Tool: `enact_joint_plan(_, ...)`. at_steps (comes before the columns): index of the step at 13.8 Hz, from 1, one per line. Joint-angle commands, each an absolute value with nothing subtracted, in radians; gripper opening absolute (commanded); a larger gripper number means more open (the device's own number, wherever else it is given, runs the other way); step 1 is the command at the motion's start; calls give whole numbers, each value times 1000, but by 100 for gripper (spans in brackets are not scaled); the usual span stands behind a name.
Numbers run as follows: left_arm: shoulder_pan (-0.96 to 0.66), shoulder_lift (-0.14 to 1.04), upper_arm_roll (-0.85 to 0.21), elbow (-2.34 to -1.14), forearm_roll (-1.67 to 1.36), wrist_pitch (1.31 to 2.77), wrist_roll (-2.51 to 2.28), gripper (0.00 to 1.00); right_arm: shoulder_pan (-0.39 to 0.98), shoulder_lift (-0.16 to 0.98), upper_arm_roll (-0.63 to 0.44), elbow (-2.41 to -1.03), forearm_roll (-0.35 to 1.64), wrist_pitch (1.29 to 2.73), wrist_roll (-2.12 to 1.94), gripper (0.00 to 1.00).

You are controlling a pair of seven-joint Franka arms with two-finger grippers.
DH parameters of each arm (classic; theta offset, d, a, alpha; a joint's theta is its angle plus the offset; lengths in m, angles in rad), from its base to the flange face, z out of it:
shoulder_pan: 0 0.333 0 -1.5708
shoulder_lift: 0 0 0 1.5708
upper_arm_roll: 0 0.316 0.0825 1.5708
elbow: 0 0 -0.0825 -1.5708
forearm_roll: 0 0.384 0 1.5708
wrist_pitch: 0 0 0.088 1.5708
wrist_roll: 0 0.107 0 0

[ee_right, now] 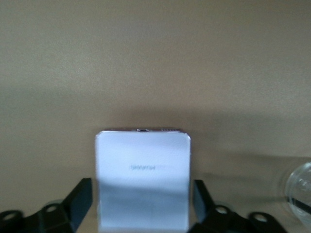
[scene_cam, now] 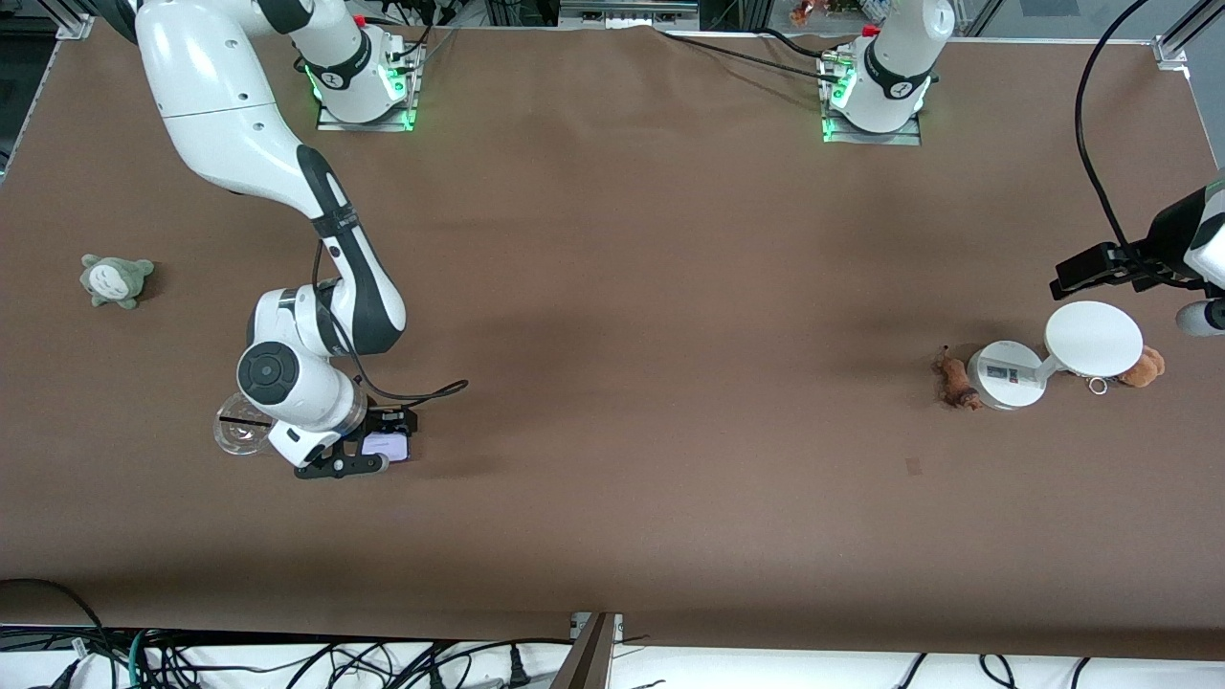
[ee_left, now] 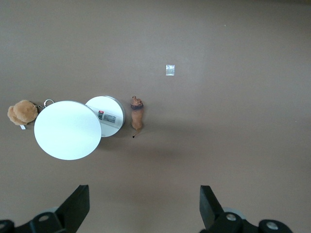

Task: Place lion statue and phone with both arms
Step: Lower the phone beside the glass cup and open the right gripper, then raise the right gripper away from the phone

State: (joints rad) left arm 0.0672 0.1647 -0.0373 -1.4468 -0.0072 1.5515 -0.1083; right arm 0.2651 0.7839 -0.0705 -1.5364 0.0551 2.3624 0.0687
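The brown table (scene_cam: 612,287) carries work at both ends. The right arm (scene_cam: 239,124) reaches down toward the front camera at its own end, its right gripper (scene_cam: 368,457) low over the phone (scene_cam: 386,446), fingers (ee_right: 80,199) spread either side of the flat pale slab with small gaps showing, so nothing is held yet. A clear glass cup (scene_cam: 237,435) stands just beside it. The phone looks stiff, smooth and likely slippery; a pinch across its narrow width, on the two long edges, seems the sound hold. Its long axis appears to run straight out from the gripper.

At the other end, the left gripper (ee_left: 141,206) hangs wide open and empty above the table, the white stand (ee_left: 80,126) and lion statue (ee_left: 137,112) below. The statue lies just beside the stand's round base, its long axis running toward the front camera. Tiny, light and probably rigid, it calls for a pinch across its midbody. A brown plush (scene_cam: 1144,366) sits beside the stand; a grey plush (scene_cam: 115,279) lies well apart.
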Motion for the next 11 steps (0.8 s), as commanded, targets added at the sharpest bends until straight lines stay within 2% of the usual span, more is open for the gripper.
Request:
enact_joint_plan(1,63,184,-31,-1411,-14,1536,-97,100,247,720,-54,-1580,71,2362,48,100)
enact_joint_plan(4,69,183,-29,-1411,-23,1536,-92,100,247,658,-54,-1575,71,2284,55,100)
enact_joint_plan(7,67,183,-29,-1411,-20,1536,-92,100,245,504,-60,-1629,81,2234,69,100)
enact_joint_plan(11,67,184,-29,-1411,-25,1536,-92,100,241,320,-91,-1609,101,1970,69,100)
